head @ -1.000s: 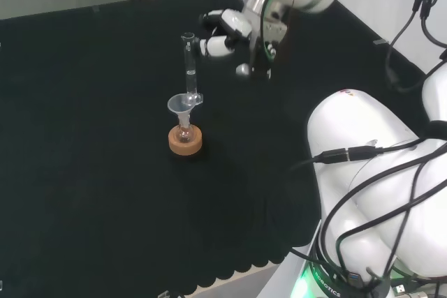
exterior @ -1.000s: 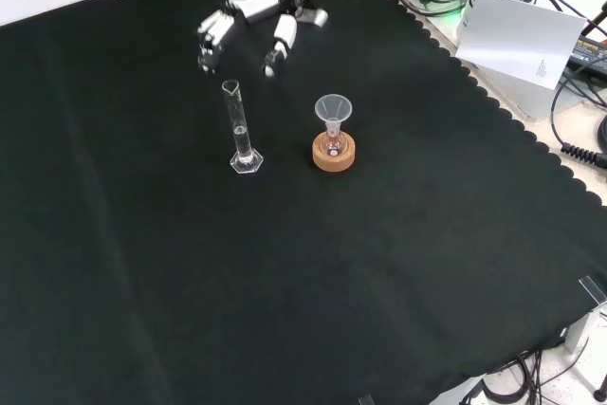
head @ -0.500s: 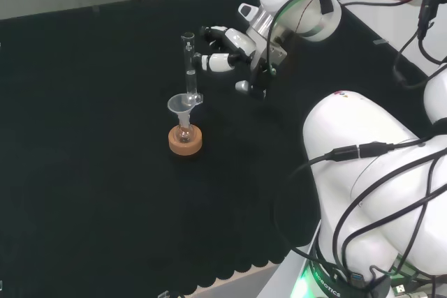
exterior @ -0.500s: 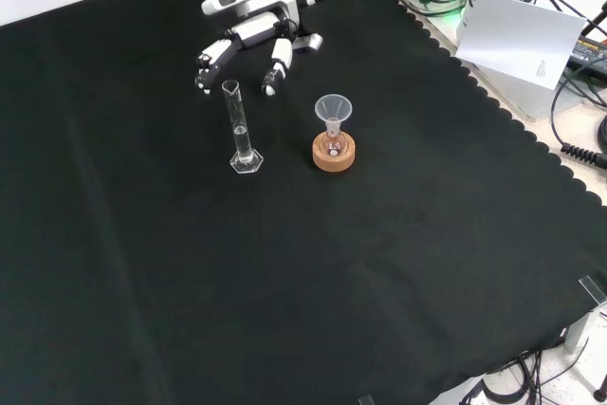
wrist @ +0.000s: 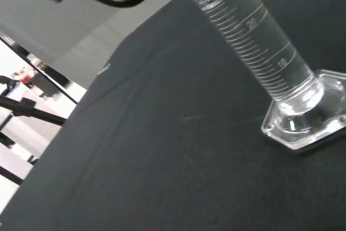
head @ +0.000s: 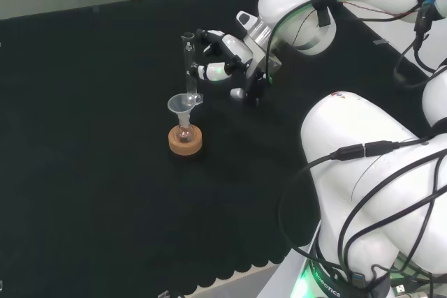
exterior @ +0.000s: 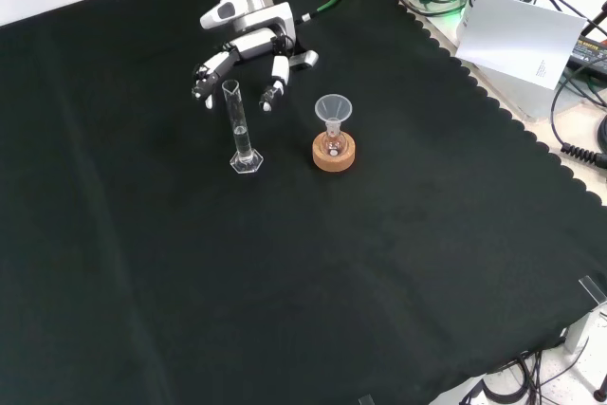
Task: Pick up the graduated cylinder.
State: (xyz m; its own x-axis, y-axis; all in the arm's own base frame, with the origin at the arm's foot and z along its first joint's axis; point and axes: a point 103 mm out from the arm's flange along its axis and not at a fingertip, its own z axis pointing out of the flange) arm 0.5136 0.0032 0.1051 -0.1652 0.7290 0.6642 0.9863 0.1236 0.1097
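Reaching in with fingers spread wide, the hand [exterior: 248, 47] flanks the upright graduated cylinder [exterior: 241, 127] beside the funnel [exterior: 333, 108] — one clipped rim could topple it.

On the tabletop [exterior: 398, 263], black cloth: graduated cylinder [exterior: 241, 130], clear glass with hexagonal foot, one. Funnel [exterior: 333, 110], clear, one; small flask [exterior: 332, 146] beneath it, one; cork ring stand [exterior: 334, 156], one. Robot hand [exterior: 248, 52], one.
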